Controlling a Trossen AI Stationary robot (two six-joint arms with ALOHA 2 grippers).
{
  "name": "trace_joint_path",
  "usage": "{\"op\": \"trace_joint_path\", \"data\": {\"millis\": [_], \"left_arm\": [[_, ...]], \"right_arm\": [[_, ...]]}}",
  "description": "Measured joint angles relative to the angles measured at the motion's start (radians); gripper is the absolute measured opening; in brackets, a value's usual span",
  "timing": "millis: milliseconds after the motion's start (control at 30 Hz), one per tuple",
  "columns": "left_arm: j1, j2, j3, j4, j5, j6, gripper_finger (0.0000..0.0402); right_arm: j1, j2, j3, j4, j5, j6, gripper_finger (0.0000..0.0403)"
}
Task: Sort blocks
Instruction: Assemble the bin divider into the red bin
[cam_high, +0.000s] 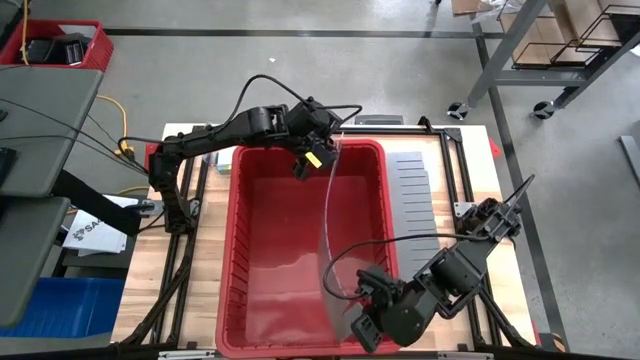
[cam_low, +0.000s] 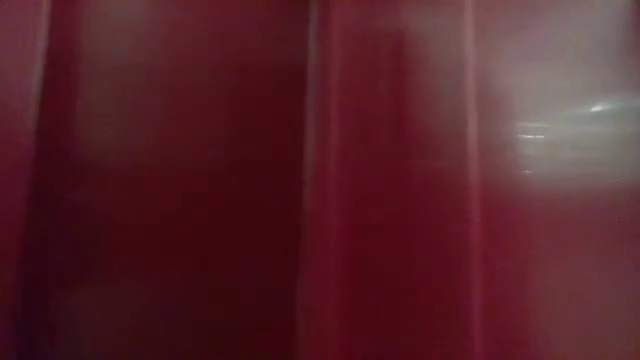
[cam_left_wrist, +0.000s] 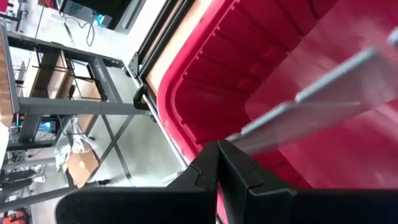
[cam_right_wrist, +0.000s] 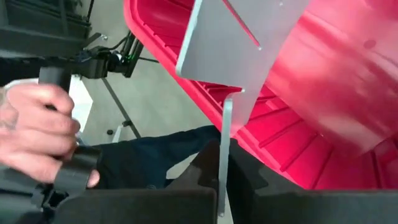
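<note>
A thin grey slotted divider sheet stands on edge over the big red bin, bowed from the bin's far wall to its near wall. My left gripper is shut on the sheet's far end, above the bin's far rim. My right gripper is shut on its near end, over the bin's near right corner. The blocks are out of view. The low view shows only blurred red bin wall. My left gripper pinches the sheet's far end between its two fingers, slanting down from the far side. The sheet runs away from the fingers over the bin's inside. My right gripper pinches the sheet's near edge between its two fingers, slanting down from the near right. The sheet stands edge-on between them and rises beyond into a broad face above the bin's rim.
One more grey divider sheet lies flat on the table right of the bin. A person's hand grips a dark handle beyond the table's near edge. Metal racks stand on the floor at the far right.
</note>
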Motion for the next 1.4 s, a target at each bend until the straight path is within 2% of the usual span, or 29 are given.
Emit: {"op": "trace_joint_path", "data": {"millis": [100,300,533,767,1400], "left_arm": [[-0.014,0.000,0.000,0.000,0.009,-0.001,0.0000],[-0.021,0.004,0.000,0.068,0.105,-0.037,0.0000],[-0.021,0.007,0.000,0.101,0.109,-0.036,0.0000],[-0.021,0.007,0.000,0.093,0.108,-0.053,0.0000],[-0.017,0.008,0.000,0.173,-0.054,-0.088,0.0000]], "right_arm": [[0.000,0.000,0.000,-0.001,0.012,0.041,0.0001],[-0.019,-0.010,0.000,-0.035,-0.011,0.098,0.0001],[-0.040,-0.075,0.002,-0.164,0.043,0.091,0.0000],[-0.038,-0.111,0.004,-0.253,0.046,0.089,0.0000],[-0.052,-0.108,0.003,-0.340,0.077,0.047,0.0000]]}}
